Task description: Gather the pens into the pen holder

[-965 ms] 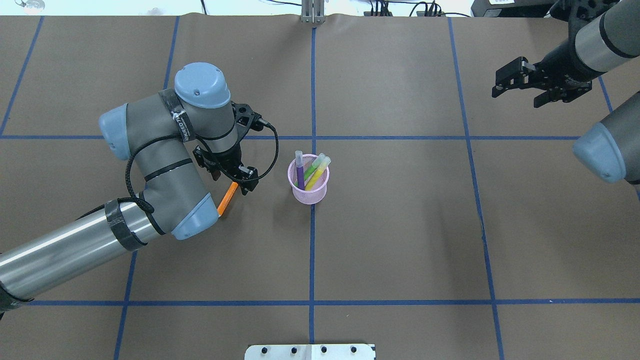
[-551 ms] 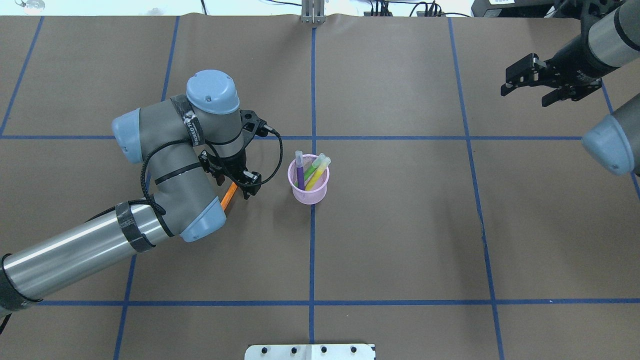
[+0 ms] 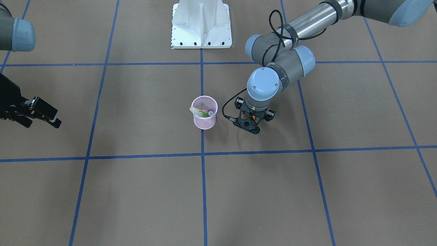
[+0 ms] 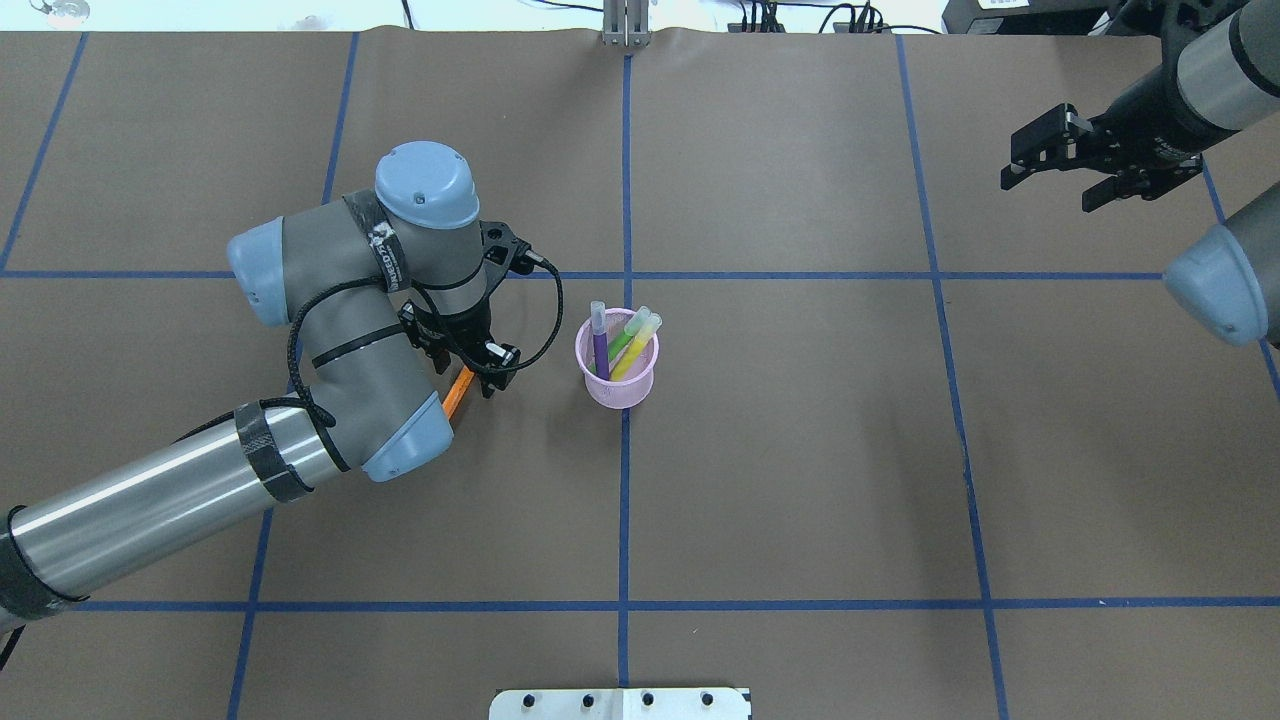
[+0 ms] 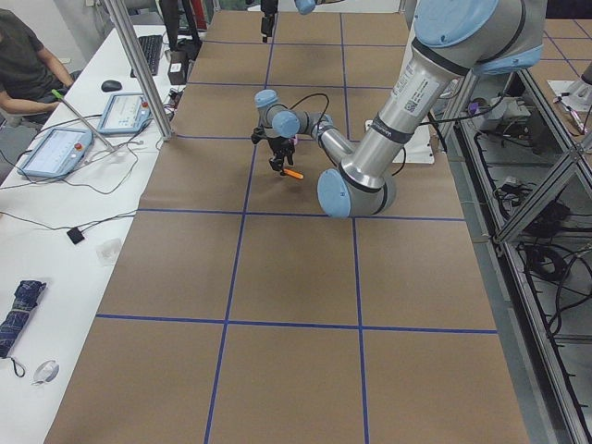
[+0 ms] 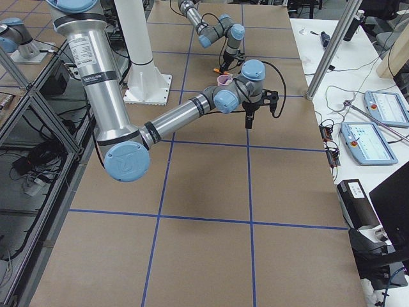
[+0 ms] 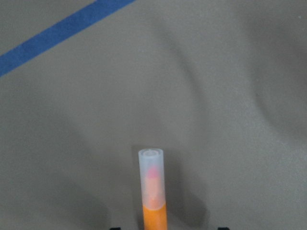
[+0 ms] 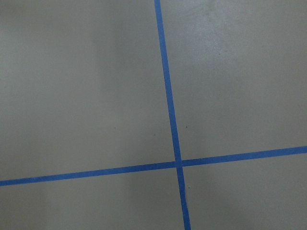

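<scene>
We see bare table (image 4: pixel 540 430) between the left gripper (image 4: pixel 478 378) and the pen holder (image 4: pixel 617 385), whose mouth three leaning pens (image 4: pixel 600 350) partly fill, while the left arm's elbow (image 4: pixel 400 450) overhangs the near-left approach.

Two cameras are looking down on the pink cup (image 4: pixel 620 390) from behind and across from the robot (image 3: pixel 201 24), two are looking along the table (image 4: pixel 800 450) from its ends, and two wrist cameras are peering at the table away from it.
</scene>
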Available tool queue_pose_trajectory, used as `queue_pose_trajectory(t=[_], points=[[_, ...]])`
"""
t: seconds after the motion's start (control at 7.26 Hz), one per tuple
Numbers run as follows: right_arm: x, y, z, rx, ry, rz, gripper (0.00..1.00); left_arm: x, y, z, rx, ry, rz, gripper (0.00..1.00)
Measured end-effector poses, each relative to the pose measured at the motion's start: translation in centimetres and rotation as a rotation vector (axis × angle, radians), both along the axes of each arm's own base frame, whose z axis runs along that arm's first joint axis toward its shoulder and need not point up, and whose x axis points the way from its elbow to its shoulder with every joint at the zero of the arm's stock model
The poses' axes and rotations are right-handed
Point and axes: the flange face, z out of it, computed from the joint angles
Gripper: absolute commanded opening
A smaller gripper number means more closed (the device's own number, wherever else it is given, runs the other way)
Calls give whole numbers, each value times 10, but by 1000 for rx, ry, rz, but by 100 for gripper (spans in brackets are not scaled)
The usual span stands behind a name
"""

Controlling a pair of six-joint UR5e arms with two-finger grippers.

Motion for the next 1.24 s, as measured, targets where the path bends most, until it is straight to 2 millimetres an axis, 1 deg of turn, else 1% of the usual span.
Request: queue_pose_trajectory(t=[0.14, 0.28, 0.69, 0.83, 0.96, 1.1, 1.24], points=[[0, 0, -1, 1, -2, 0, 99, 0, 0, 1, -2, -1, 0, 33], [1, 0, -1, 2, -2, 0, 99, 1, -1, 2, -3, -2, 0, 0], [4, 0, -1, 1, -3, 5, 99, 3, -2, 3, -7, -7, -1, 0], [6, 0, -1, 0, -3, 8, 99, 3, -5, -8, -4, 4, -7, 0], [8, -1, 0, 0, -2, 13, 99, -2, -12, -36, 7, 31, -38, 0], [11, -2, 1, 0, 1, 19, 99, -13, -18, -80, 55, 68, -96, 0], [12, -3, 1, 2, 3, 24, 99, -30, -17, -135, 131, 111, -162, 0]])
